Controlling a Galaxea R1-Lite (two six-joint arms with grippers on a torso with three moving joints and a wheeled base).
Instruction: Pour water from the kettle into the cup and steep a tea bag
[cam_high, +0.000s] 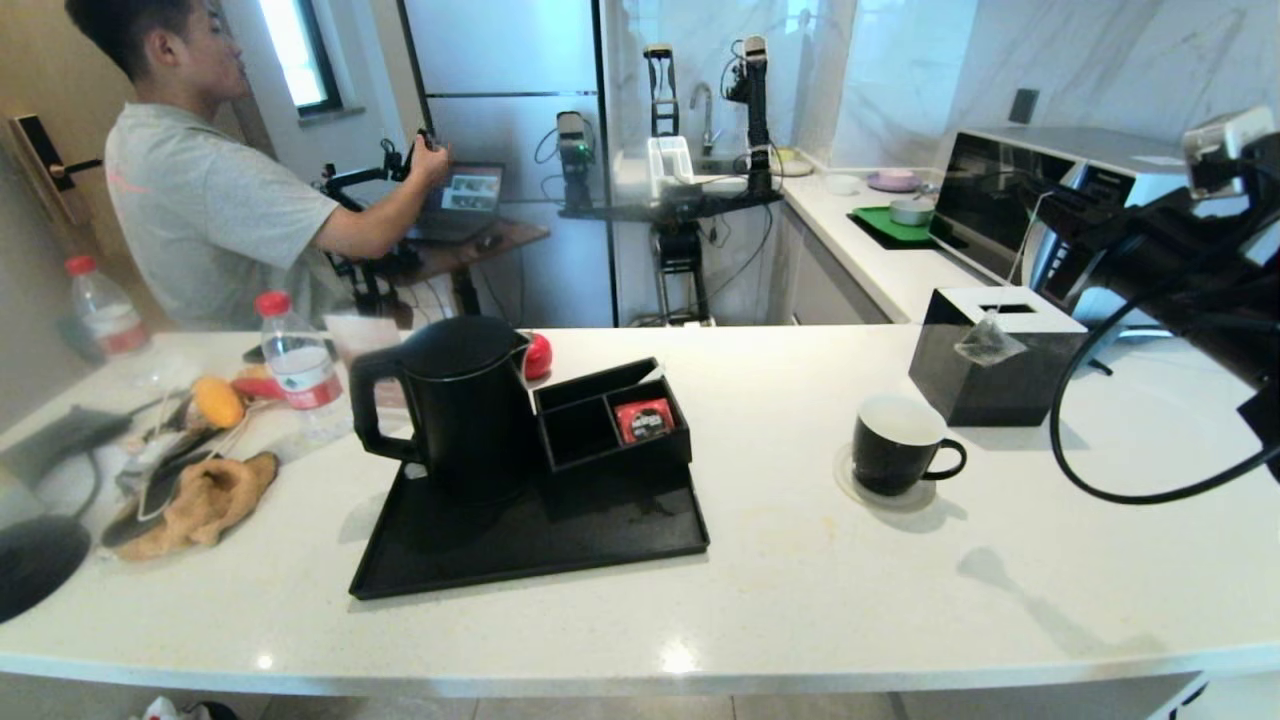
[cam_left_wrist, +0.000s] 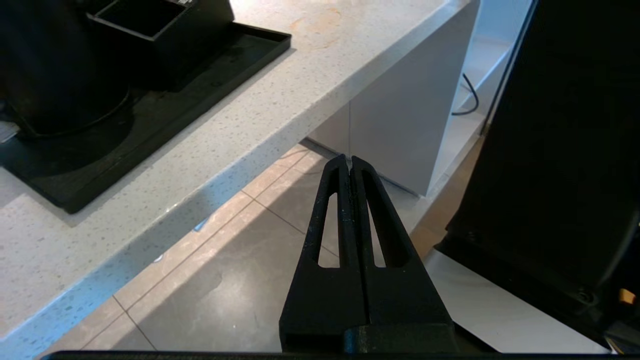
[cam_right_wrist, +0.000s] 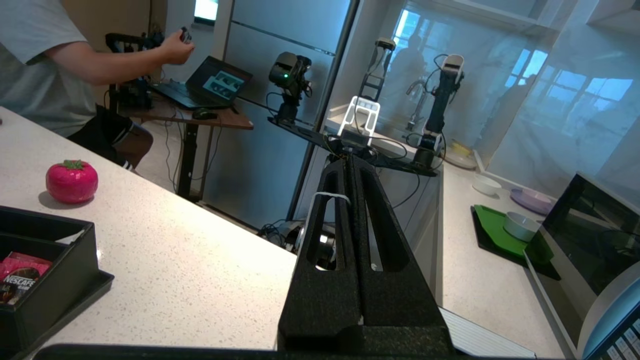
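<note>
Red sachet (cam_right_wrist: 19, 282) in the black organiser (cam_high: 612, 412) reads "NESCAFÉ". R gripper (cam_right_wrist: 351, 162) is raised high over the counter's (cam_high: 800, 560) right side, fingers clamped on a thin white string; tea bag (cam_high: 988, 342) dangles from it, seemingly in front of the tissue box (cam_high: 995, 365), beyond the cup (cam_high: 898, 442). Kettle (cam_high: 455, 405) stands on the tray (cam_high: 530, 540). L gripper (cam_left_wrist: 350, 165) is parked below the counter edge, fingers pressed together, empty.

Bright daylight, soft shadows, countertop (cam_high: 800, 580) glare, edge distortion
</note>
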